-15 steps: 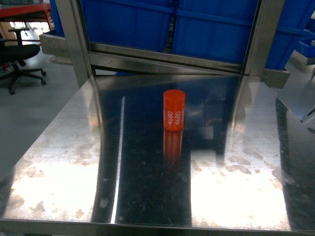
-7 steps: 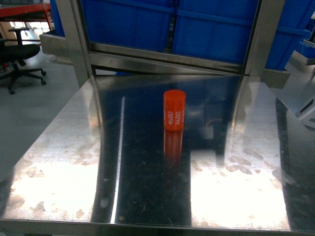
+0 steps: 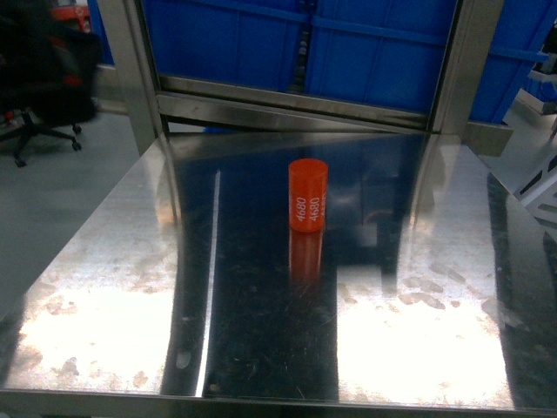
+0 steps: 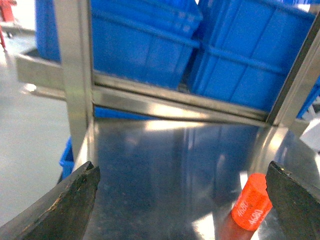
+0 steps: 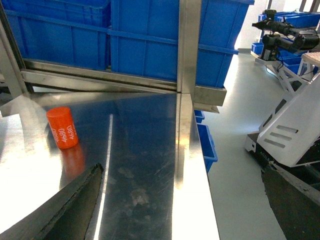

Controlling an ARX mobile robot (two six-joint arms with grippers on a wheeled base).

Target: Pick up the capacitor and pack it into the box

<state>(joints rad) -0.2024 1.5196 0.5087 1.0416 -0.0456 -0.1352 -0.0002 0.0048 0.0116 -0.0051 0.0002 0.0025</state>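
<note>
In the head view, an orange capacitor (image 3: 308,195) stands upright on the shiny steel table (image 3: 104,261), near the middle and a little toward the far side. White digits "4680" run along its side, and its reflection shows on the metal just in front of it. Behind the table rises a steel frame (image 3: 130,70), and behind the frame sit blue bins (image 3: 261,43). At the far left the dark left gripper looks blurred in front of an office chair (image 3: 43,78). The left arm is visible here, and the box does not show in any view.

In the left wrist view, the left gripper (image 4: 182,200) is spread wide: one dark finger sits at the lower left corner and the other at the lower right edge, with nothing held between them. The capacitor (image 4: 251,202) appears tilted, low on the right, close to the right finger, not touching it.

In the right wrist view, the right gripper (image 5: 182,200) is also wide open and holds nothing. The capacitor (image 5: 63,127) stands on the table at the left, well apart from the fingers. On the floor at the right stands a white machine (image 5: 295,130).
</note>
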